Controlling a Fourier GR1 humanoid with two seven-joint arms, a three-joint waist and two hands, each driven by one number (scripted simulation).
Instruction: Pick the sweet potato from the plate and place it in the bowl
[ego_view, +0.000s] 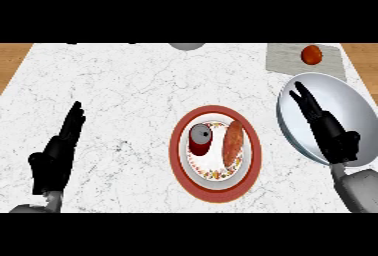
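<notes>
A long reddish-brown sweet potato (233, 142) lies on the right side of a red-rimmed plate (215, 192) with a floral inner ring. Beside it on the plate stands a dark red can with a grey lid (200, 138). The grey bowl (347, 97) sits to the right of the plate. My right hand (325, 127) is open, fingers straight, held over the bowl's left part, right of the sweet potato and apart from it. At the lower left, my left hand (55, 155) rests open with fingers pointing up.
A grey mat (288, 60) at the back right carries a small orange-red round item (312, 54). A grey round object (187, 46) peeks in at the counter's far edge. Wooden floor shows past the white marble counter's left and right back corners.
</notes>
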